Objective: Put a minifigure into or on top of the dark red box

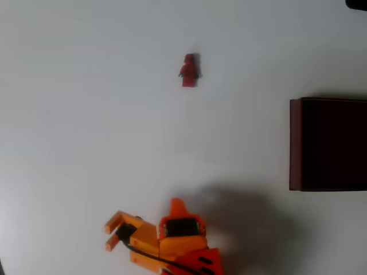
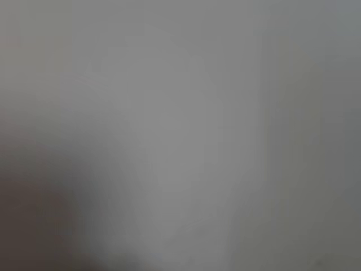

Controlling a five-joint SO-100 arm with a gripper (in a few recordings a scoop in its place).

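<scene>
Minifigure [image 1: 189, 70] first: in the overhead view the tiny all-red toy lies on the white tabletop [image 1: 86, 126] in the upper middle of the picture, its round head toward the top edge and its legs toward the bottom, with small darker hands at its sides. Nothing touches it, and bare tabletop surrounds it on every side.

Going from left to right in that view, the left part is plain white tabletop. Next, at the bottom edge left of centre, comes the orange arm [image 1: 180, 243], with a black cable running across its body. Its jaws [image 1: 116, 231] point toward the left of the picture and stand spread, two orange prongs with a clear gap between them and nothing held there. They are well apart from the minifigure, which lies above them and a little to the right. A soft grey shadow falls on the tabletop to the right of the arm.

Farthest right, cut off by the picture's edge, sits the dark red box [image 1: 295, 143]. Its thin red-brown wall faces left, and the inside is very dark, almost black; what the inside holds cannot be made out. The minifigure is outside the box, well to its upper left.

The wrist view gives only a blurred grey surface, darker at the lower left.
</scene>
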